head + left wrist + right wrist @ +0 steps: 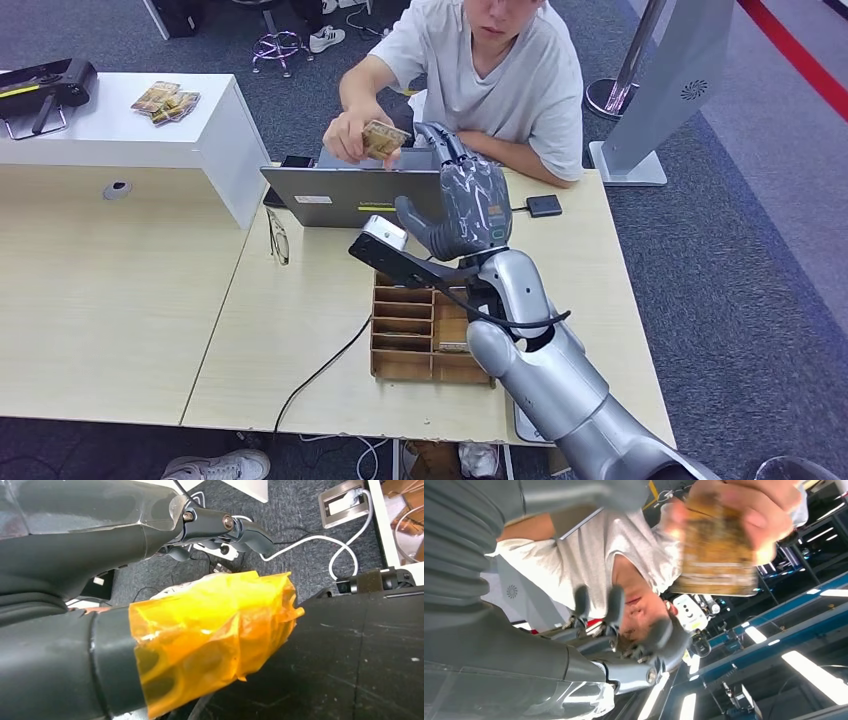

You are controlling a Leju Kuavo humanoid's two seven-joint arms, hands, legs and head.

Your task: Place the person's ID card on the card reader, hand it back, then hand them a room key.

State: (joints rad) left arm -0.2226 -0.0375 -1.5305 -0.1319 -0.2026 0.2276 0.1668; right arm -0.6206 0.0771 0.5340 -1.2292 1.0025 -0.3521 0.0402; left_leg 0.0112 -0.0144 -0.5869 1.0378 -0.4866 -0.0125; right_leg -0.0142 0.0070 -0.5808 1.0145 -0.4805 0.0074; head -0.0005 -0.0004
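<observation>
ID card (pixel 384 138) sits pinched in the person's hand (pixel 350 134) above the laptop (pixel 350 196), just beside the robot's raised right hand (pixel 465 195), whose fingers are spread and hold nothing. Below on the desk (pixel 300 330) stands a wooden organizer (pixel 410 335). Left hand (pixel 125 555): can't tell.
</observation>
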